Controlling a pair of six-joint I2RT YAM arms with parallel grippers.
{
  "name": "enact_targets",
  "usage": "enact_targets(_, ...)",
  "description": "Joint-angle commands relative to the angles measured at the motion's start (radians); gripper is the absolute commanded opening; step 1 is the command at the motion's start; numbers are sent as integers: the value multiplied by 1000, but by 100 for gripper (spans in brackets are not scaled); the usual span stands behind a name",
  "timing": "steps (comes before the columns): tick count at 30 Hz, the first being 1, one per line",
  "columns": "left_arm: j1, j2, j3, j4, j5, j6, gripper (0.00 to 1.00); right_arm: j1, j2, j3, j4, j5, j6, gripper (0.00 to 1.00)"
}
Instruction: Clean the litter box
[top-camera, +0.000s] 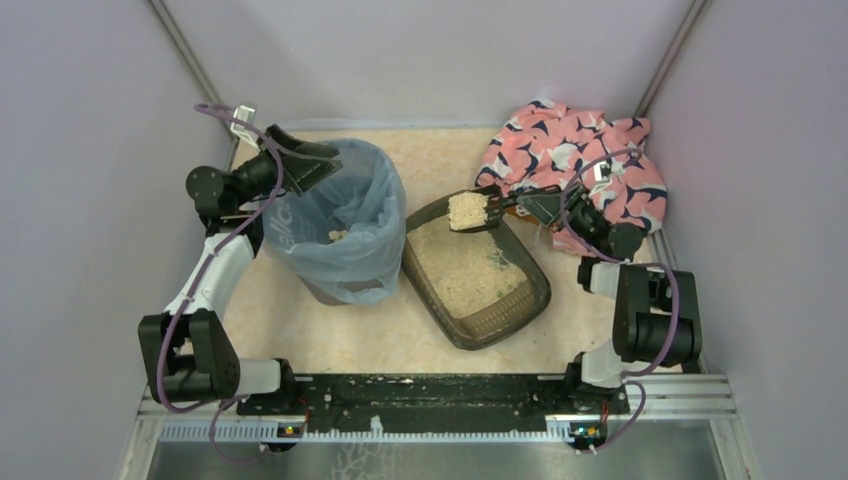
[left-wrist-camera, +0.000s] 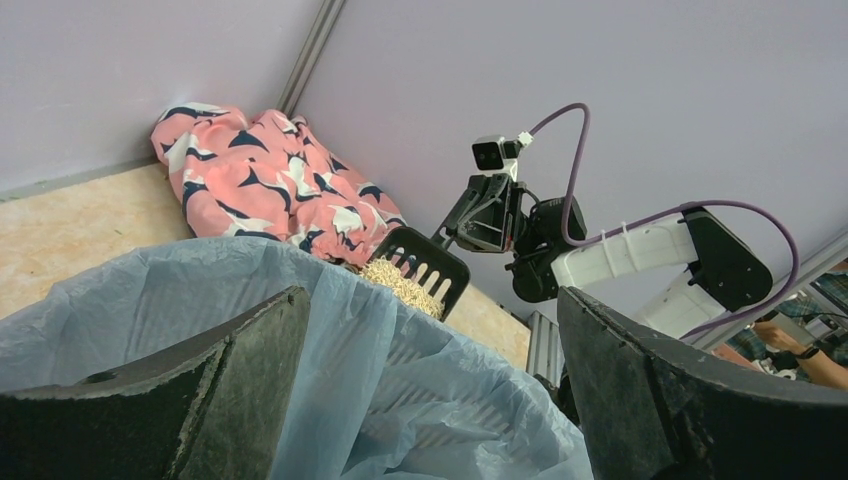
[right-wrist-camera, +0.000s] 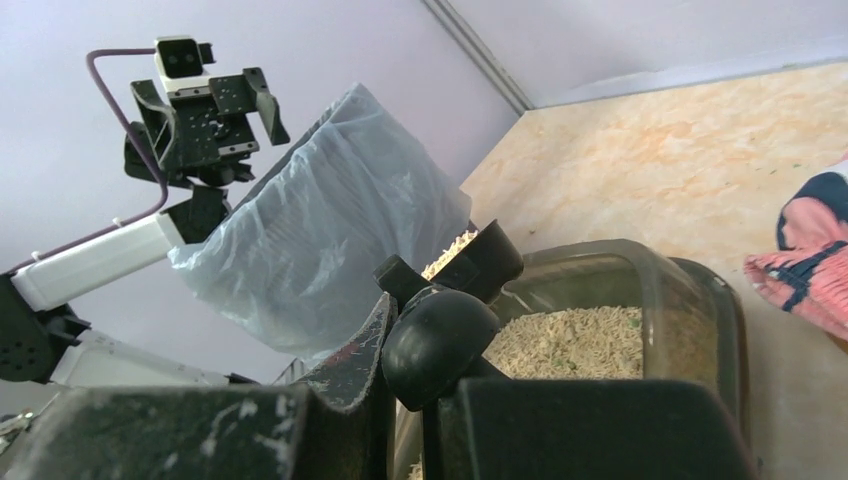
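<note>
The litter box (top-camera: 500, 322) is a dark brown tray of beige litter, set diagonally at the table's middle. Above its far corner hangs a black slotted scoop (top-camera: 470, 212) heaped with litter. My right gripper (top-camera: 535, 205) is shut on the scoop's handle (right-wrist-camera: 440, 340), and the tray's wall (right-wrist-camera: 700, 300) shows just beyond it. My left gripper (top-camera: 315, 165) stands wide open at the far-left rim of the blue-bagged bin (top-camera: 345, 215). In the left wrist view the bag (left-wrist-camera: 420, 400) lies between its fingers (left-wrist-camera: 250, 370), with the loaded scoop (left-wrist-camera: 415, 270) past the rim.
A pink patterned cloth (top-camera: 575, 160) is bunched at the back right, close behind the right arm. The bin stands right against the tray's left side. Some litter lies in the bag (top-camera: 338, 236). Purple walls close in the table on three sides.
</note>
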Motion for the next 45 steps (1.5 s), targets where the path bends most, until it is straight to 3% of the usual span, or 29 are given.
enact_targets(1,-18,-5,20,27,6,-2,99,17,-55,15,162,15,17,0)
enact_targets(9,-29,-8,19,30,1,-4,99,-1,-85,10,160,3,84,0)
enact_targets(12,-80,-6,25,18,-7,2,99,-3,-101,-8,162,3,93,0)
enact_targets(21,-335,-36,114,-234,-104,192,99,-7,-152,-56,152,-3,72,0)
enact_targets(29,-331,-118,122,-532,-217,412,99,-7,-123,-69,161,-9,69,0)
enact_targets(34,-331,-140,121,-504,-216,370,99,-7,-118,-62,161,-2,55,0)
enact_targets(39,-366,-71,170,-367,-165,212,99,-9,-134,-62,161,18,47,0)
enact_targets(45,-475,38,300,-444,-212,261,99,-23,-173,-70,162,41,54,0)
